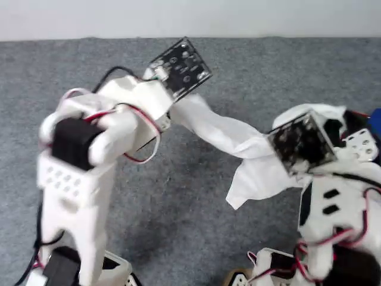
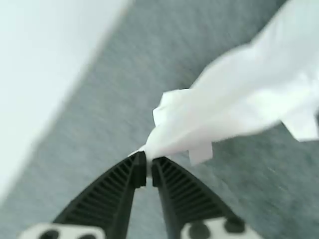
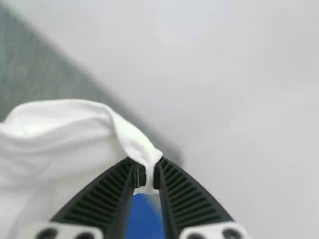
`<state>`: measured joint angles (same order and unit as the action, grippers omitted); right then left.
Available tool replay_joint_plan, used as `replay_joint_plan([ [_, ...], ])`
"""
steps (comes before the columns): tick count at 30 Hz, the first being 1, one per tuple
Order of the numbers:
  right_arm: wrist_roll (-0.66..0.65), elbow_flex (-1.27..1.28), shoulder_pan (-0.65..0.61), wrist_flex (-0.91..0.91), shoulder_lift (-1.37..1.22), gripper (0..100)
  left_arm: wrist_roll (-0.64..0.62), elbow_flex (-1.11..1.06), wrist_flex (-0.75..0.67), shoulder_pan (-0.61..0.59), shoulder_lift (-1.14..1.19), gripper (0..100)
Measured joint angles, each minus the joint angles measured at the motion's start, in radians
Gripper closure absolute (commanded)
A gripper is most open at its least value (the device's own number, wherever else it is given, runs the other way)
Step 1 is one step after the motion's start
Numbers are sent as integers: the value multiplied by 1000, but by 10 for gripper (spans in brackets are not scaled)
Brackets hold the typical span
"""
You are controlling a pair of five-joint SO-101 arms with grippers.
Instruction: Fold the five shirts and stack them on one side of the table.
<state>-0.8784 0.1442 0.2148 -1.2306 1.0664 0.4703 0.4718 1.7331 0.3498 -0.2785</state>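
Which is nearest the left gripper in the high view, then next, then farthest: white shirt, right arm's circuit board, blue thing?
1. white shirt, pinched by the fingers of the left gripper.
2. right arm's circuit board, over the shirt's other end.
3. blue thing, at the edge beyond the right arm.

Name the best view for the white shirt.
High view: the white shirt shows stretched nearly end to end. Left wrist view shows one end at the left claw; right wrist view, a fold pinched in the right claw.
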Motion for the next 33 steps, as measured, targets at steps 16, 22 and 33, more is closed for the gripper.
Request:
replay_joint_plan([
  [16, -78, -408, -26, 367, -233, 989, 253, 408, 2, -120, -68, 986],
  [22, -121, -414, -9, 391, -238, 989, 362, 416, 2, -262, -114, 986],
  [33, -121, -416, 100, 391, -236, 989, 376, 416, 2, -394, -181, 986],
])
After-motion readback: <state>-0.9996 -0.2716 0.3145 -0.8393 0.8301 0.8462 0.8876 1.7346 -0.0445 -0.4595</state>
